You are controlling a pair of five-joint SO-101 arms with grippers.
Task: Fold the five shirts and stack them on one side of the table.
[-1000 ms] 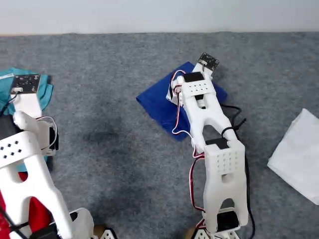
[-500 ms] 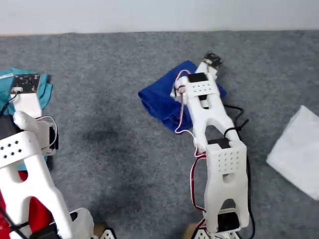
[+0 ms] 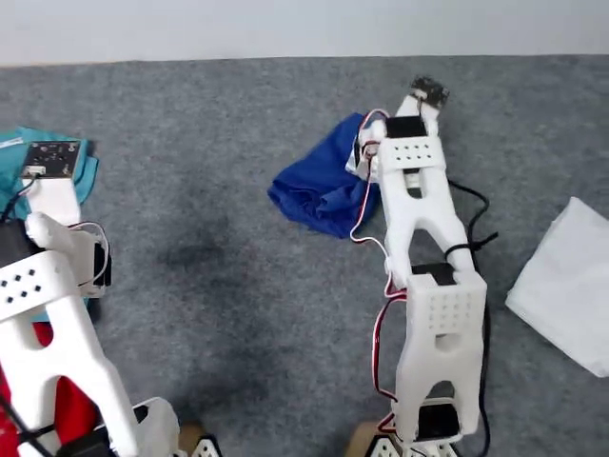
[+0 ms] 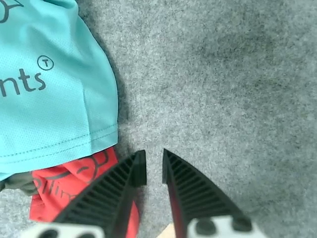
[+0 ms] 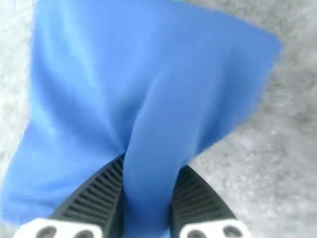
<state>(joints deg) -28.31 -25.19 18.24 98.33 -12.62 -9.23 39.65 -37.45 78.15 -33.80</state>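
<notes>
A blue shirt (image 3: 319,186) lies bunched in the middle of the grey carpeted table, one edge pulled up toward the right arm (image 3: 409,181). In the right wrist view my right gripper (image 5: 148,166) is shut on a fold of this blue shirt (image 5: 148,89), which hangs out in front of the jaws. My left gripper (image 4: 152,157) hovers low over the carpet with its fingers slightly apart and nothing between them. It is beside a teal shirt (image 4: 49,89) lying over a red shirt (image 4: 74,191). From above, the teal shirt (image 3: 86,171) sits at the left edge under the left arm (image 3: 52,286).
A folded white shirt (image 3: 571,286) lies at the right edge of the table. Red cloth (image 3: 29,400) shows at the bottom left under the left arm. Bare carpet (image 3: 209,286) stretches between the two arms. The table's far edge meets a pale wall.
The right arm has moved back and to the right with the blue shirt, which has gone from a flat shape to a bunched one. The left arm has kept still.
</notes>
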